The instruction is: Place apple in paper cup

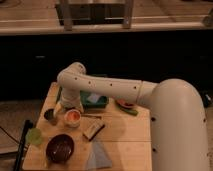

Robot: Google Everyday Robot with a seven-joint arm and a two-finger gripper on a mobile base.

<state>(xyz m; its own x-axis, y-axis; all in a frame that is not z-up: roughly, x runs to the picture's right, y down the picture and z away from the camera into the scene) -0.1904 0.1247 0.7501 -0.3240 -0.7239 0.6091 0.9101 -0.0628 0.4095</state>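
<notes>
The paper cup [73,124] is a short white cup standing on the left part of the wooden table [125,137]. An orange-red round shape, the apple [73,116], shows inside its mouth. My gripper [67,106] hangs from the end of the white arm, just above and behind the cup's left rim, mostly hidden by the wrist.
A small grey metal cup [50,115] stands just left of the paper cup. A pale green cup [34,136] and a dark bowl [60,148] sit at the front left. A green tray [94,101], a flat red-and-green item [126,105], a brown block [93,130] and a grey cloth [100,156] lie nearby.
</notes>
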